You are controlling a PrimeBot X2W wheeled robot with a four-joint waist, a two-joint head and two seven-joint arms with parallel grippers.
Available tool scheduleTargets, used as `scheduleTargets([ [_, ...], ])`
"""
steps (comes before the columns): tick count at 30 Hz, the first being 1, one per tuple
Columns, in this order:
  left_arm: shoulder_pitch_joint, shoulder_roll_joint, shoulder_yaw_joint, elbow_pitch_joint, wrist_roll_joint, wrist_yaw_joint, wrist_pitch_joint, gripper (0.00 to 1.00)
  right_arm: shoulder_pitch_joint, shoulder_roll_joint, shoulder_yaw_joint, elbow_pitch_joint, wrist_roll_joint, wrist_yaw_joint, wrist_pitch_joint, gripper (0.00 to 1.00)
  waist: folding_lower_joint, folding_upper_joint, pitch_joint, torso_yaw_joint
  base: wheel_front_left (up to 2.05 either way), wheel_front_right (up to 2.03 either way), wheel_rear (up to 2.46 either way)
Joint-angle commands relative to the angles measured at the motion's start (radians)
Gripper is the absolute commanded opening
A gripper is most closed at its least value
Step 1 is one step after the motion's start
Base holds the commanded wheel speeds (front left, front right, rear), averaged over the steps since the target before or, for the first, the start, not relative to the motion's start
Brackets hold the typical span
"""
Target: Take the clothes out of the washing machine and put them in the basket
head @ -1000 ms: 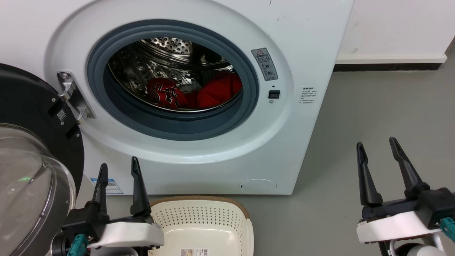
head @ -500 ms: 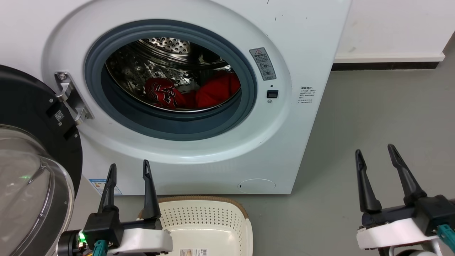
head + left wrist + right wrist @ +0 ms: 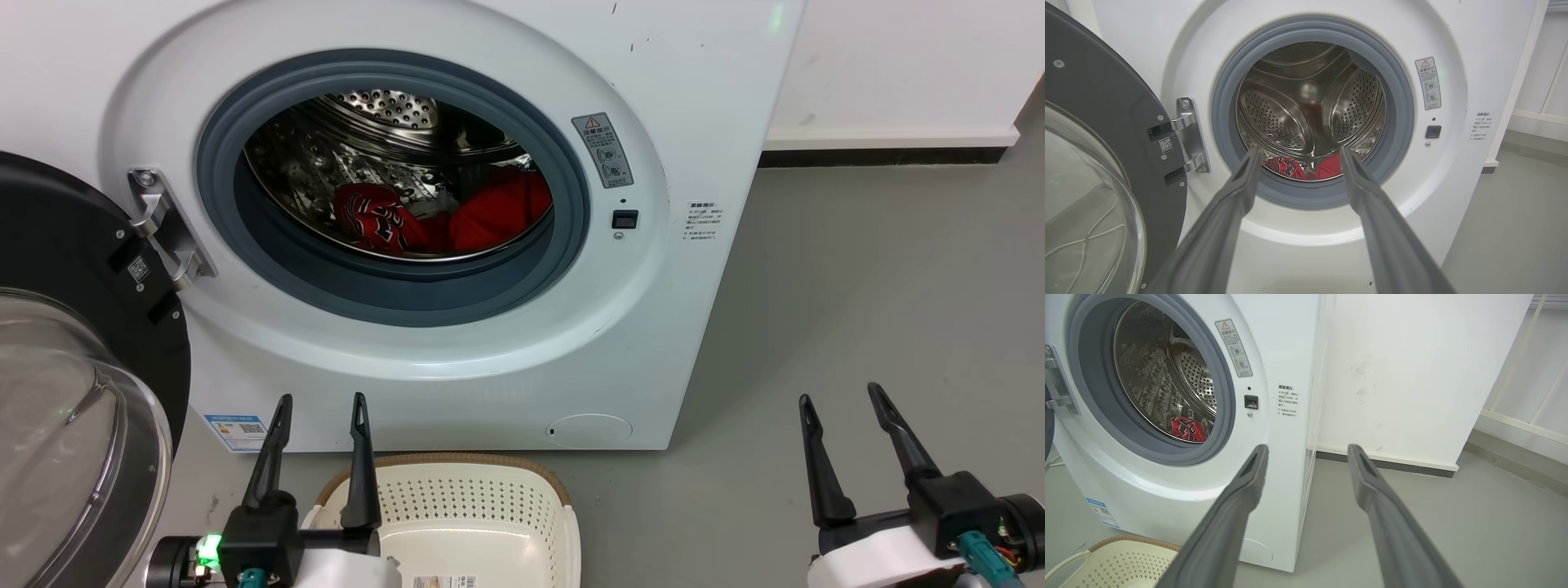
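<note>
The jaws of the left gripper (image 3: 321, 400) are held spread apart, with a clear gap between the two dark fingers, and nothing is pinched by them. In the left wrist view the round opening of the washing machine (image 3: 1445, 196) is seen straight ahead of these jaws. The clothes (image 3: 1294, 169) are framed in the gap beyond the fingertips, well apart from them. The printed red garment (image 3: 1284, 165) lies toward the left finger and the plain red garment (image 3: 1333, 165) toward the right finger. Both are lying at the bottom of the steel drum (image 3: 1306, 102), behind the grey door seal (image 3: 1310, 196). The basket (image 3: 457, 457) is standing on the floor (image 3: 857, 269) just to the right of the left jaws. Its brown rim is partly covered by the right finger, and it cannot be told if contact is made. The opened door (image 3: 65, 237) is found to the left of these jaws.

The jaws of the right gripper (image 3: 841, 394) are spread about as wide and are also empty. Only bare floor is seen ahead of them, and the machine is to their left.

Compared with one second ago, both grippers are seen lower in the head view, farther from the machine. The left one is also shifted to the right, toward the basket. The opening of both jaws looks unchanged. The clothes are lying as before, and the whole picture is only slightly displaced.
</note>
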Motion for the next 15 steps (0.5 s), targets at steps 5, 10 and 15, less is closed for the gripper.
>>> scheduleTargets([
  [5,0.013,-0.012,0.003,0.013,0.060,-0.017,-0.017,1.00,-0.001,-0.001,0.011,0.018,-0.051,-0.001,-0.015,1.00,0.0000,0.0000,-0.002,0.001,0.00,0.00,0.00],
  [10,0.014,-0.017,0.015,0.019,0.063,-0.026,-0.015,1.00,-0.007,-0.001,0.013,0.017,-0.039,-0.001,-0.013,1.00,0.0000,0.0000,-0.002,0.000,0.00,0.00,0.00],
  [15,0.013,-0.022,0.023,0.023,0.066,-0.035,-0.015,1.00,-0.009,-0.001,0.012,0.015,-0.037,-0.001,-0.013,1.00,0.0000,0.0000,-0.001,0.001,0.00,0.00,0.00],
])
